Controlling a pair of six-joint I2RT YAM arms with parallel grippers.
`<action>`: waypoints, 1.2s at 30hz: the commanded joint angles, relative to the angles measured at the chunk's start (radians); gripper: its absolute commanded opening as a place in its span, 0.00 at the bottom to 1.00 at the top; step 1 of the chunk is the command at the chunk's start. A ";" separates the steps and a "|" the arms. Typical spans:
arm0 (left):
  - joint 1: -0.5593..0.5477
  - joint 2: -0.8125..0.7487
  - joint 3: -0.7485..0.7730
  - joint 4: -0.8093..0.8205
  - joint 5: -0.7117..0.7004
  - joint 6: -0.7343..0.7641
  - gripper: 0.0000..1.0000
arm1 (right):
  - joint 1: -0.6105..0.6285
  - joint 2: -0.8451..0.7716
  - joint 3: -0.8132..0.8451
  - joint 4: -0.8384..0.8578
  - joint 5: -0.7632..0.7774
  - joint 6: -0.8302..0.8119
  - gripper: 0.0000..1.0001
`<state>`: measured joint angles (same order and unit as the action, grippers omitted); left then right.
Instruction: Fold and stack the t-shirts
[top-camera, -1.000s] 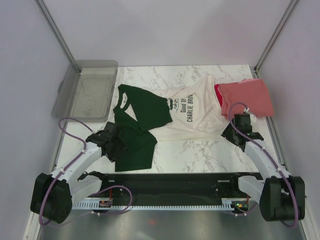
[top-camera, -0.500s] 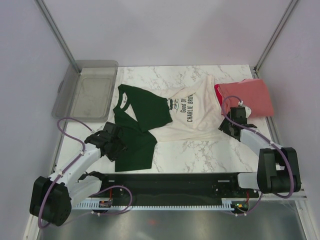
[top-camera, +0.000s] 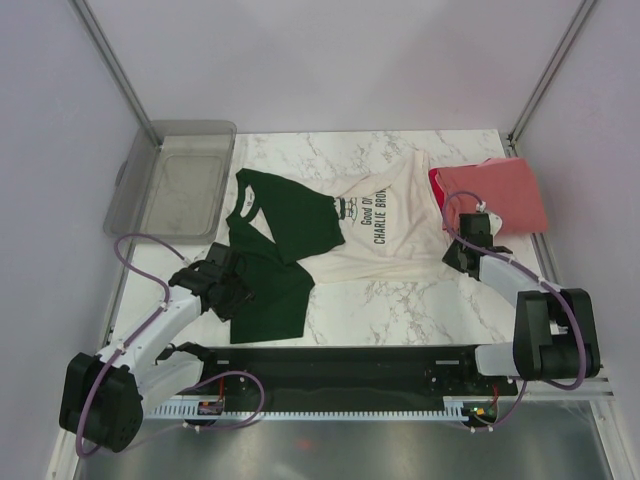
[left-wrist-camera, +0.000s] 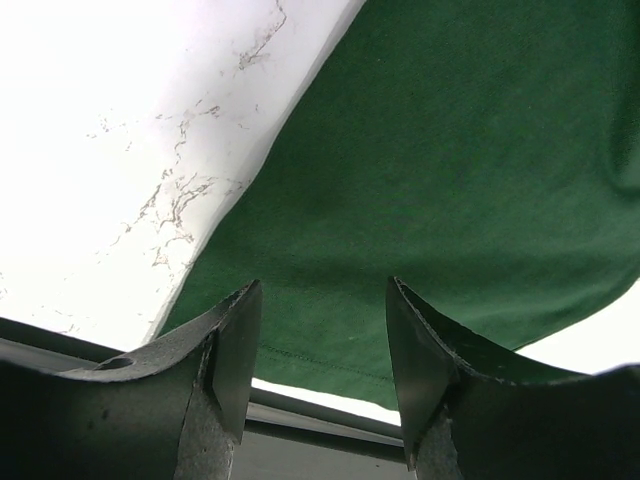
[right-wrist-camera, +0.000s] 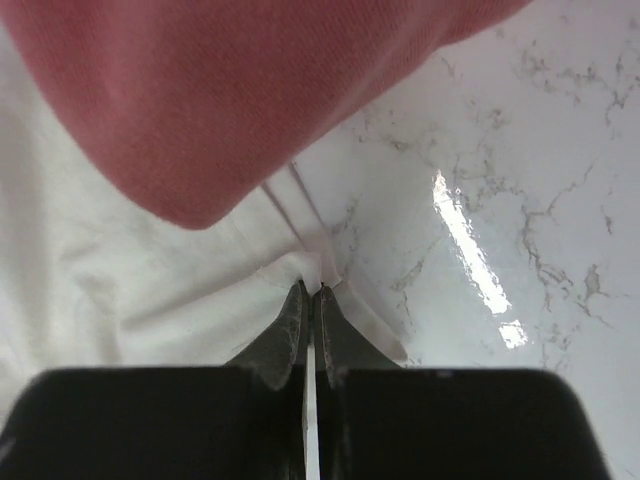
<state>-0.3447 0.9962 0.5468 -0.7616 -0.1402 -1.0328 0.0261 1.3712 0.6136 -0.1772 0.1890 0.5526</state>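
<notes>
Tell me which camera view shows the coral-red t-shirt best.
Top external: the coral-red t-shirt shows whole, folded at the far right of the table. Right wrist shows only one corner of it, close up, next to the cream-white t-shirt. Left wrist shows none of it.

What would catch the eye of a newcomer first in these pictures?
The cream-white shirt, with dark green sleeves and black lettering, lies spread across the middle of the marble table, and the coral-red shirt lies at the far right. The right gripper is shut on the cream-white shirt's edge near the red one. The left gripper hangs open over a green sleeve.
</notes>
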 joint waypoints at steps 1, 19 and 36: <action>-0.002 -0.007 0.031 -0.007 -0.016 0.039 0.58 | -0.003 -0.083 0.026 -0.011 0.038 0.003 0.00; -0.057 0.073 0.019 -0.084 -0.061 -0.024 0.79 | -0.003 -0.209 -0.078 -0.064 0.029 0.055 0.00; -0.126 0.206 0.004 -0.061 -0.067 -0.136 0.39 | -0.003 -0.190 -0.097 -0.004 -0.028 0.053 0.00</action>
<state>-0.4580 1.1862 0.5652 -0.8410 -0.1722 -1.1194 0.0257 1.1904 0.5293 -0.2169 0.1722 0.5991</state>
